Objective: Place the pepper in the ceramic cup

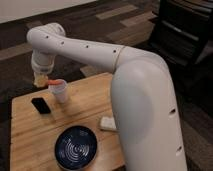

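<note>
Arm (pixel 125 80), white and bulky, fills the right side of the view and reaches left across a wooden table (pixel 30 135). On the near part of the table lies a dark blue bowl (pixel 76 147) with concentric rings, and just to its right a flat white block (pixel 107 123). Near the far left edge stands the ceramic cup (pixel 61 92), with a black rectangular object (pixel 40 105) beside it on the left. Over the cup's left rim hangs the gripper (pixel 42 79), closed on the pepper (pixel 54 81), which juts out sideways right above the cup's opening.
</note>
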{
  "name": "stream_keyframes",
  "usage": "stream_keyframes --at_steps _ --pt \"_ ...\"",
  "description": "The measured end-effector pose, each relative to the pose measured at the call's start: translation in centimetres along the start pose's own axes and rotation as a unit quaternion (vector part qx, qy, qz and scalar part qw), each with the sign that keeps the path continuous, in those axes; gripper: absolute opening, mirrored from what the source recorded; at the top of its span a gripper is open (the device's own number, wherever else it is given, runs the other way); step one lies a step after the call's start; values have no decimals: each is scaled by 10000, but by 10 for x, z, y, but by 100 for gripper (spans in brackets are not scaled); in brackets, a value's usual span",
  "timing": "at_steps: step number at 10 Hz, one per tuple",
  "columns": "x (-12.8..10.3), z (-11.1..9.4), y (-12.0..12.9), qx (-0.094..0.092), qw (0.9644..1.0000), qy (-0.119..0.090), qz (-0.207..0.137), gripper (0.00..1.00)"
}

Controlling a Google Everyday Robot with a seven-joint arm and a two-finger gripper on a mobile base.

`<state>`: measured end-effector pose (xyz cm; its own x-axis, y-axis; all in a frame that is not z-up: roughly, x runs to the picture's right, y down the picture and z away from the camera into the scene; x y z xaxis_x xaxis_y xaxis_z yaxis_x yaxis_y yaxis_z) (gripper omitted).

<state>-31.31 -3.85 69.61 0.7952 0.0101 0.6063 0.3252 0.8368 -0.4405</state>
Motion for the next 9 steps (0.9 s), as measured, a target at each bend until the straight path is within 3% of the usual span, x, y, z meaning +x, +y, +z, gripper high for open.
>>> stream_keyframes --at_steps 4,9 --pt "11 17 3 -443 9981 -413 72 0" --pt "19 30 -6 -734 9943 -778 46 0"
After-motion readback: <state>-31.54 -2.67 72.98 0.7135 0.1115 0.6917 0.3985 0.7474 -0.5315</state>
